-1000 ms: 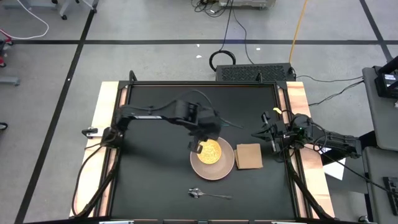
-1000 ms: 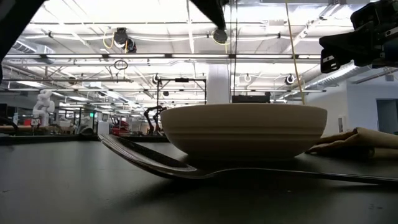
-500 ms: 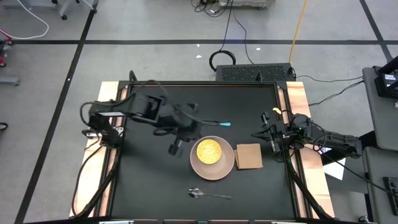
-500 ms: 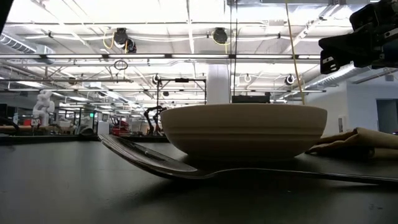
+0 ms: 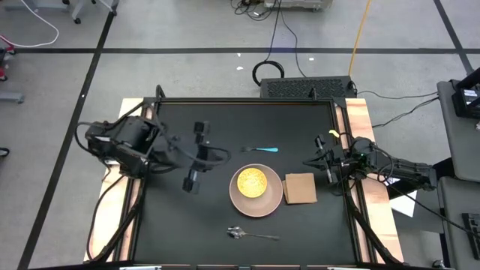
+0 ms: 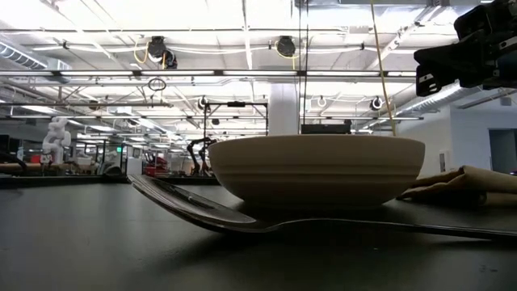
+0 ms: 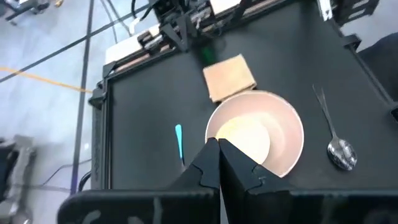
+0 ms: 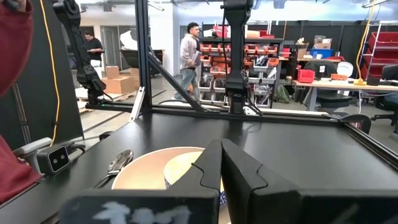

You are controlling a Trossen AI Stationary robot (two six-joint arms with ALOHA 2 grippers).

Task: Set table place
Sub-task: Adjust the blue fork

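The table point(image 5: 172, 217) is matte black; the plate point(image 5: 271, 199) pale pink, the dish point(image 5: 251, 181) yellow, the napkin point(image 5: 299, 188) tan-brown, the fork point(image 5: 262, 149) blue-handled, the spoon point(image 5: 251, 235) silver.

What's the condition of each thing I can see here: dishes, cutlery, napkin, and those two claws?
Pink plate: upright, holding the yellow dish.
Yellow dish: on the plate.
Spoon: flat on the table.
Blue-handled fork: flat, apart.
Napkin: folded, beside the plate.
Left gripper: shut, empty.
Right gripper: shut, empty.

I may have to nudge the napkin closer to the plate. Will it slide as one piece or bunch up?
Probably bunches. The napkin looks like soft folded cloth: in the low view its edge lies in rumpled layers, not flat. The matte table may drag at it. It looks light, so lifting could work better, though it would likely droop or unfold. It sits just beside the plate.
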